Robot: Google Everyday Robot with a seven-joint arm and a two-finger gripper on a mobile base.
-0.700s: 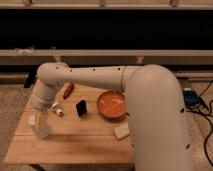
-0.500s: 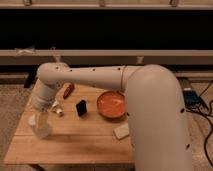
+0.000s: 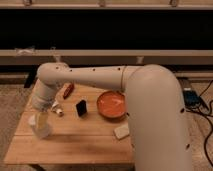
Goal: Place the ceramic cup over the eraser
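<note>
The ceramic cup (image 3: 43, 128) is a pale tumbler standing at the left end of the wooden table (image 3: 85, 142). My gripper (image 3: 41, 118) is at the end of the white arm, open and well above the table. The eraser (image 3: 81, 107), a small black block, stands upright near the table's middle, to the right of the cup and apart from it.
A shallow orange bowl (image 3: 111, 104) sits right of the eraser. A pale flat block (image 3: 121, 131) lies in front of the bowl. A red oblong object (image 3: 68, 90) lies at the back left. A small white bottle (image 3: 57, 109) lies between cup and eraser.
</note>
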